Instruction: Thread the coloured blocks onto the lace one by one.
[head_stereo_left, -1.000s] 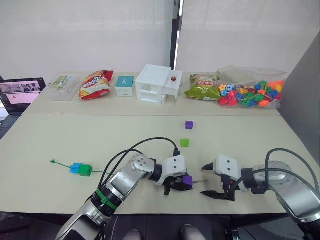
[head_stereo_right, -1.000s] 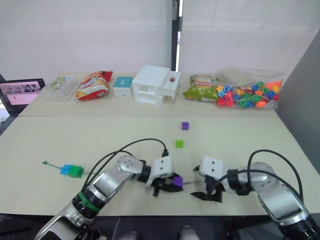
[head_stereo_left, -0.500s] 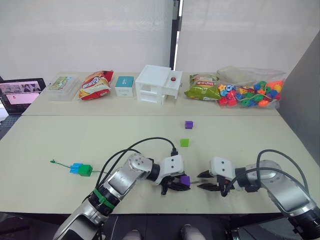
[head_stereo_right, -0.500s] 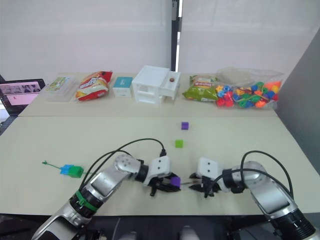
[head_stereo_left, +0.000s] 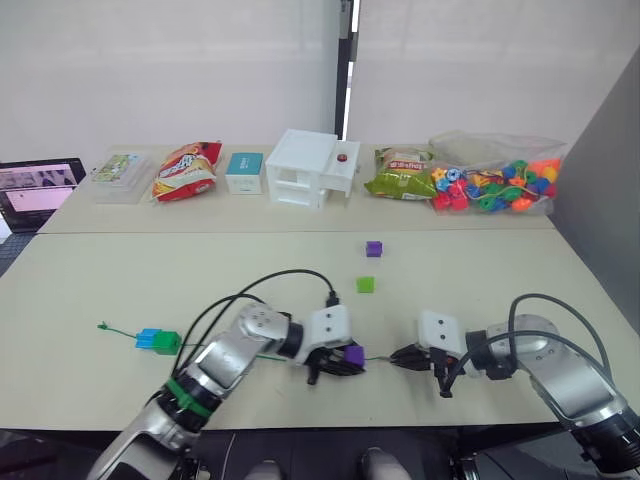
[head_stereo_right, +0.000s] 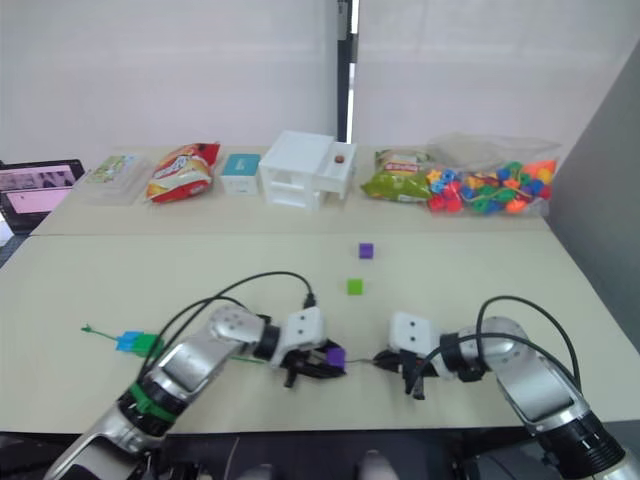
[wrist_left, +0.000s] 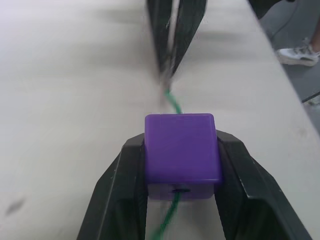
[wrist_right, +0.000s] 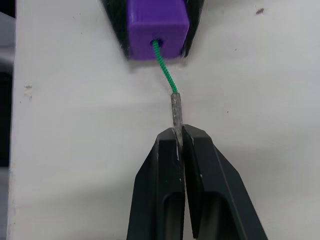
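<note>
Left pincer (wrist_left: 181, 175) clamps small purple plastic cube (wrist_left: 182, 153), thin green cord lace (wrist_right: 164, 67) running through its hole. Right pincer (wrist_right: 180, 137) pinched closed on lace's stiff grey metallic tip (wrist_right: 176, 111), low over beige bench (head_stereo_left: 120, 280), front centre.

A long pale beige table (head_stereo_left: 120, 290) runs across the room, with a seam where a second tabletop (head_stereo_left: 300, 220) joins it at the far side. Behind stand white walls or blinds (head_stereo_left: 170, 70), evenly lit, split by a dark vertical post (head_stereo_left: 346, 60). A grey panel (head_stereo_left: 600, 180) rises at the right edge. A laptop sits off the table's left edge; along the far tabletop sit a clear box (head_stereo_left: 118, 170), a red snack bag (head_stereo_left: 186, 170), a teal box (head_stereo_left: 244, 172), a white drawer unit (head_stereo_left: 310, 168), a green snack bag (head_stereo_left: 398, 176) and a clear bag of beads (head_stereo_left: 495, 180).
</note>
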